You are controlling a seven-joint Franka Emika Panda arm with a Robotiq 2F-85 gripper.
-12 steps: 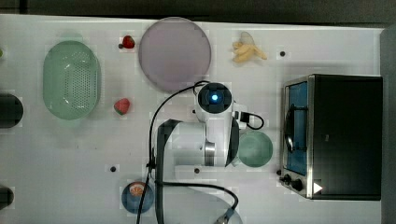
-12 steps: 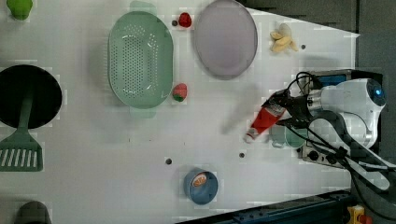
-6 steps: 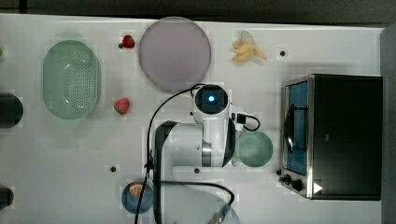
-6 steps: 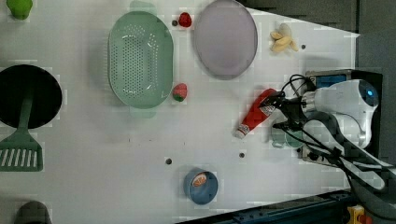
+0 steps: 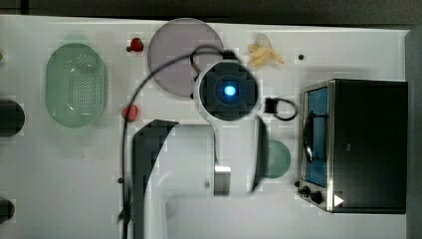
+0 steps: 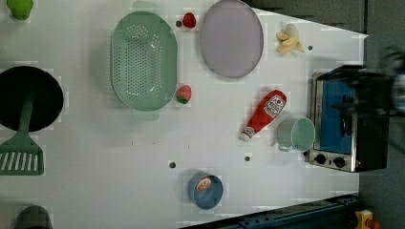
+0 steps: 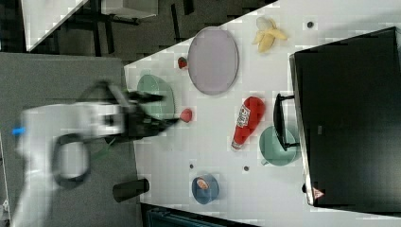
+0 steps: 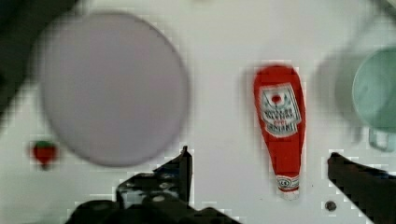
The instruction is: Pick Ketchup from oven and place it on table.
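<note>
I have the large flat white table (image 6: 95, 157) under me, with dark floor beyond its edges. The slim red plastic Ketchup bottle (image 6: 264, 114) with its white cap now lies flat on that tabletop, free of any grip; a second ago it hung tilted in the fingers next to the arm. In the left view it sits just left of the pale green mug (image 6: 297, 134), which stands in front of the boxy black oven (image 6: 345, 121) with its blue-tinted glass door. The round lilac plate (image 6: 231, 38) is well apart, toward the left view's top. My gripper (image 8: 257, 170) has lifted away and stands wide open, one black finger (image 8: 175, 175) on each side of the bottle as the wrist view sees it from above. Bare white table stretches toward the left view's left and bottom, between the bottle and the small blue bowl (image 6: 205, 190)
</note>
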